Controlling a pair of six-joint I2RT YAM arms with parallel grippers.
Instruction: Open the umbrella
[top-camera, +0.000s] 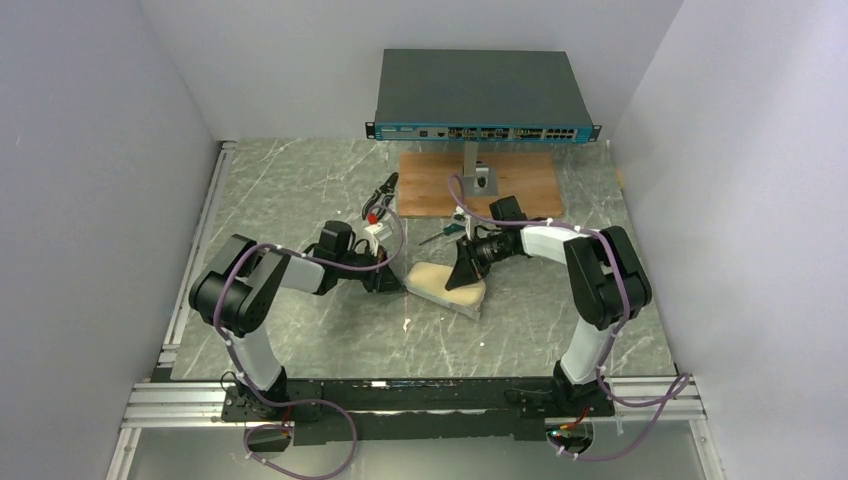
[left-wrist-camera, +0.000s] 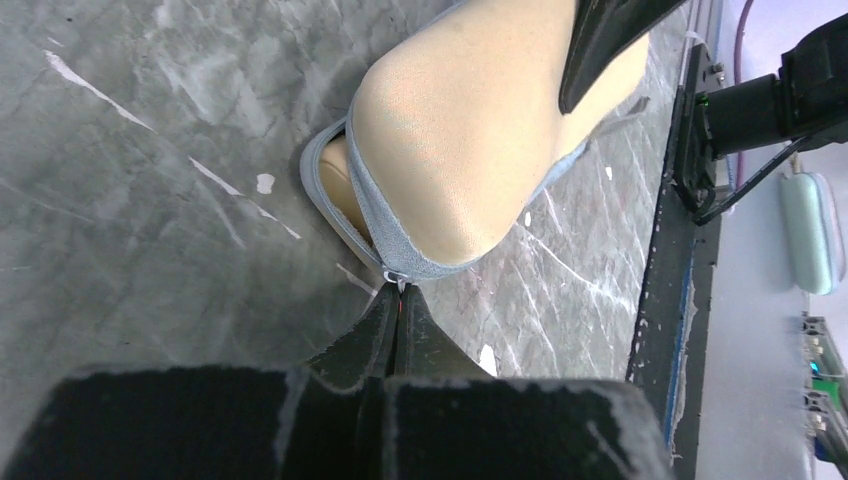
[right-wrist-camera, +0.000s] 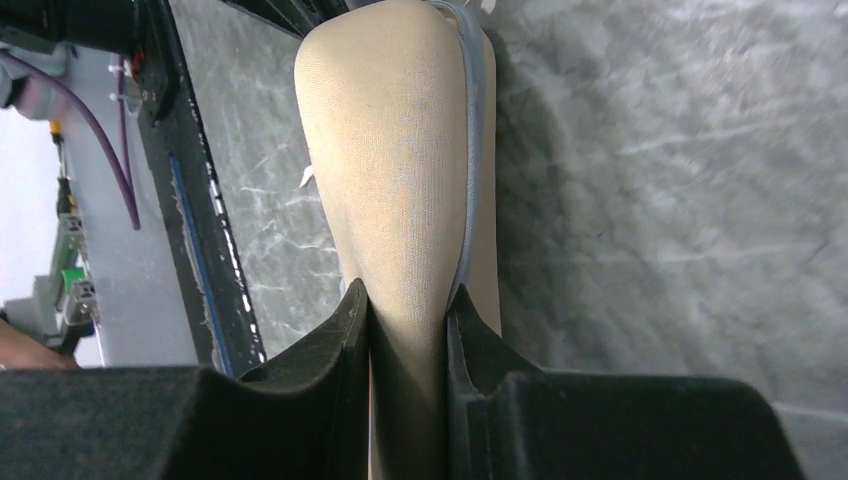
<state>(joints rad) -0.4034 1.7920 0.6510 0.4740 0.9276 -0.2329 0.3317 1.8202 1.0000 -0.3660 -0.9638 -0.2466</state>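
Note:
A flat beige oval sleeve (top-camera: 436, 279) with a grey zip edge lies on the marble table between the two arms. The zip is partly undone at the end near my left gripper, showing a beige inside (left-wrist-camera: 338, 186). The umbrella itself is hidden. My left gripper (left-wrist-camera: 401, 290) is shut on the small zip pull (left-wrist-camera: 399, 279) at the sleeve's (left-wrist-camera: 460, 130) rim. At the opposite end, my right gripper (right-wrist-camera: 408, 300) is shut on the sleeve (right-wrist-camera: 390, 130), with the fabric pinched between its pads. A right finger (left-wrist-camera: 600, 40) shows above the sleeve in the left wrist view.
A network switch (top-camera: 485, 95) on a metal stand rises over a wooden board (top-camera: 520, 185) at the back. A green-handled tool (top-camera: 438, 236) and a black tool (top-camera: 385, 187) lie behind the sleeve. Metal rails (top-camera: 190, 280) border the table.

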